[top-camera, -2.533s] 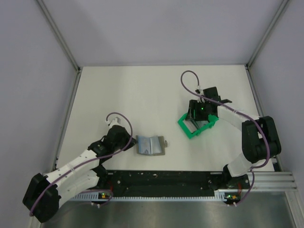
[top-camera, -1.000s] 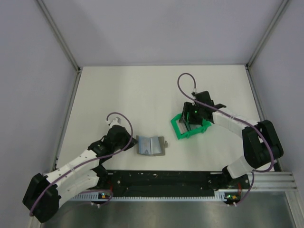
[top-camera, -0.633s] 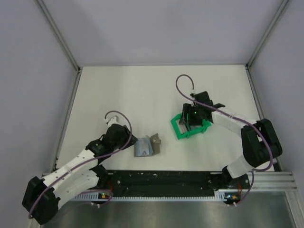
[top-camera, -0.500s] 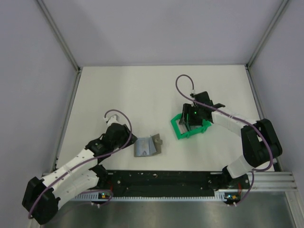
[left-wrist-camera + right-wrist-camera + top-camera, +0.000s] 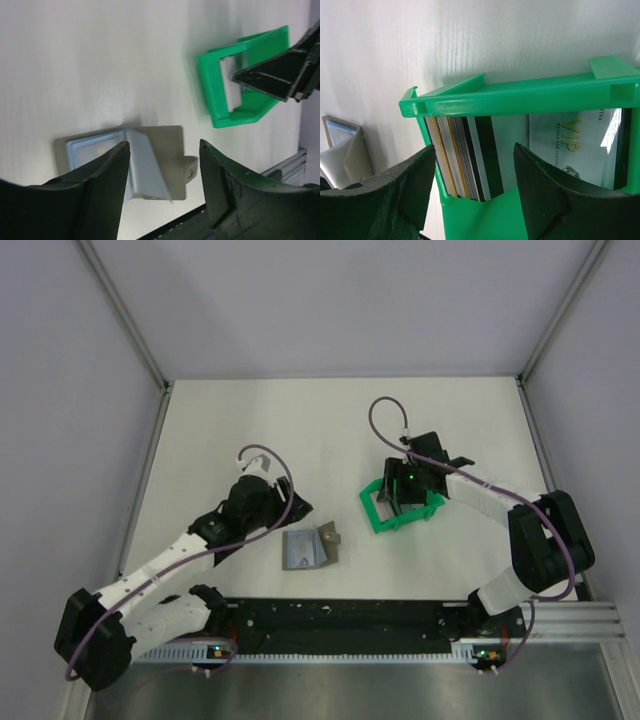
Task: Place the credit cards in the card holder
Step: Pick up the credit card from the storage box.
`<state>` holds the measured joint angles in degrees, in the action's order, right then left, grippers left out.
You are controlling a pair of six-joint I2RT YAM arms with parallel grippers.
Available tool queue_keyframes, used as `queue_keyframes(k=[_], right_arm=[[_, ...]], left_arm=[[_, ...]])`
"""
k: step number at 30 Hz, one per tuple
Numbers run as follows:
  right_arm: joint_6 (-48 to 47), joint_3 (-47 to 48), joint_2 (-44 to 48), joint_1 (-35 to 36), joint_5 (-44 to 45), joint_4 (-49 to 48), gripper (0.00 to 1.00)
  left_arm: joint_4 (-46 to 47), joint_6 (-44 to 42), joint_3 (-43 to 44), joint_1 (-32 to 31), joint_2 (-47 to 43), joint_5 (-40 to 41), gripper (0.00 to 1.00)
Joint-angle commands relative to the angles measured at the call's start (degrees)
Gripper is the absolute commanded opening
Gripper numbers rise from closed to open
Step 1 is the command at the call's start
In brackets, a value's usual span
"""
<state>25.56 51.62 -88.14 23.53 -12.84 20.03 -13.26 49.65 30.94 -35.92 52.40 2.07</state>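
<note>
The card holder (image 5: 308, 548) lies near the front edge, light blue-grey with its darker grey flap lying open; it also shows in the left wrist view (image 5: 125, 160). My left gripper (image 5: 293, 511) hovers just beyond it, open and holding nothing (image 5: 162, 187). The credit cards (image 5: 465, 155) stand as a stack on edge inside the green frame (image 5: 400, 518), and one printed card (image 5: 570, 145) lies flat beside them. My right gripper (image 5: 402, 490) is over the frame, open, its fingers either side of the stack (image 5: 475, 187) without touching it.
The green frame (image 5: 217, 100) sits right of centre, with my right gripper's fingers (image 5: 280, 75) reaching into it. A black rail (image 5: 340, 620) runs along the near edge in front of the card holder. Grey walls enclose the table on three sides.
My left gripper opened, let go of the card holder and pulled away toward the far right. The holder's pale sleeve folded upward. The right gripper stayed over the frame.
</note>
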Motion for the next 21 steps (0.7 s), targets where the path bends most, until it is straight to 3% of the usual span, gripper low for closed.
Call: queue_keyframes(k=[1, 5, 9, 21], right_arm=[[-1.5, 3.6, 2.1, 0.6, -0.2, -0.5, 0.63], [-1.4, 4.0, 2.1, 0.6, 0.2, -0.2, 0.63], [-1.1, 4.5, 2.1, 0.6, -0.4, 0.1, 0.64], [-0.4, 5.3, 1.0, -0.1, -1.3, 0.1, 0.64]], left_arm=[[11.1, -3.2, 7.2, 0.0, 9.4, -12.1, 0.61], [15.3, -1.5, 9.2, -0.1, 17.0, -16.3, 0.52], [19.1, -1.0, 11.4, -0.1, 20.4, -17.8, 0.54], [17.2, 0.4, 23.4, -5.0, 39.2, -22.9, 0.5]])
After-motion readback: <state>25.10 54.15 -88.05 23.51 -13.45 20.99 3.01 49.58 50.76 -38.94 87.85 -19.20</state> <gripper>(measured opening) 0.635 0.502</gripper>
